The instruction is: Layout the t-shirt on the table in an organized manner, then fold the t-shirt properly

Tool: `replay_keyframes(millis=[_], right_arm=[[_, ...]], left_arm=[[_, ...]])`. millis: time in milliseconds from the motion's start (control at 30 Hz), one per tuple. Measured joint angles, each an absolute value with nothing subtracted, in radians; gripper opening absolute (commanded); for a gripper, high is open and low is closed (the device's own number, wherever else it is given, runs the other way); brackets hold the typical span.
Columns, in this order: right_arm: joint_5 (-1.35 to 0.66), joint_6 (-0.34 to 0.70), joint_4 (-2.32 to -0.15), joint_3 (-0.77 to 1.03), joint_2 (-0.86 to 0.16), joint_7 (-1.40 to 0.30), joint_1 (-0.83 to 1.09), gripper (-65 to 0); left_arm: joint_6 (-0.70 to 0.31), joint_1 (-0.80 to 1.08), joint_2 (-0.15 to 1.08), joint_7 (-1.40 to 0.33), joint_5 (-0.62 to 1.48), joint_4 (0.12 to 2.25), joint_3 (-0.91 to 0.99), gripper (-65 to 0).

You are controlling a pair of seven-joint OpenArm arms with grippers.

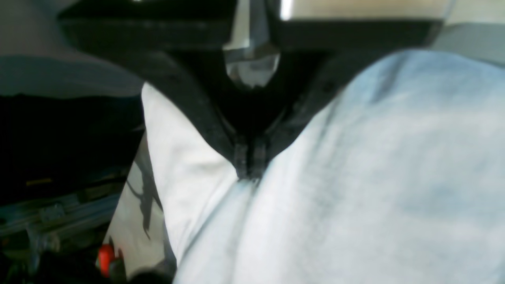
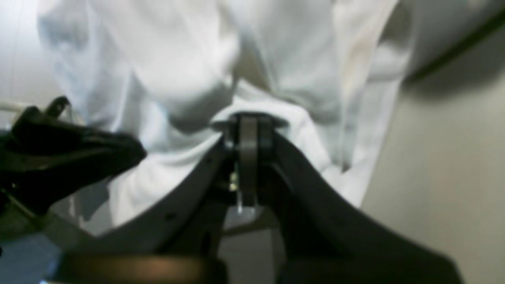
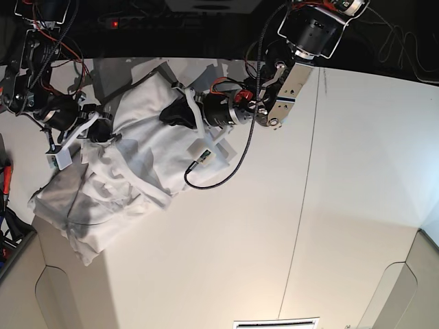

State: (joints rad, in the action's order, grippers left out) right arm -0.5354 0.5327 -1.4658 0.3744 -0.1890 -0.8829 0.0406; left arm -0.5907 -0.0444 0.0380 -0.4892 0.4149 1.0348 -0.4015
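Note:
The white t-shirt (image 3: 127, 181) lies bunched and wrinkled at the table's (image 3: 329, 205) far left corner, part of it draped to the edge. Both grippers hold it up near its top. In the left wrist view my left gripper (image 1: 249, 167) is shut on a pinch of t-shirt (image 1: 355, 177) cloth. The right wrist view shows my right gripper (image 2: 248, 123) shut on a fold of the t-shirt (image 2: 177, 71). From the base view, the left gripper (image 3: 168, 115) grips the cloth's upper middle and the right gripper (image 3: 104, 131) its left side.
A thin dark seam (image 3: 305, 185) runs down the tabletop. A black cable (image 3: 226, 168) loops from the left arm to the camera on its gripper. Dark equipment and wires line the far edge. A white vent panel (image 3: 276, 323) sits at the near edge.

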Motion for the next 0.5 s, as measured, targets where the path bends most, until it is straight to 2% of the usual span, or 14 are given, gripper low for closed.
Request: replay_keyframes(millis=[267,400,500], right_arm=[[-0.396,0.511,-1.466,0.374,-0.223,-0.808,-0.037,-65.0],[-0.317,0.421,-1.465,0.373,-0.238,-0.793,-0.059,-65.0],[-0.339,0.411,-1.465,0.374,-0.243,-0.765,-0.061,-65.0]], left_arm=[[-0.619,-0.048,0.155,-0.455,0.474,1.039,-0.400,-65.0],[-0.620,-0.049,0.175,-0.450,0.488,1.039,-0.400,-65.0],[-0.618,-0.051,0.178,-0.459,0.488,1.039,-0.399,-65.0]])
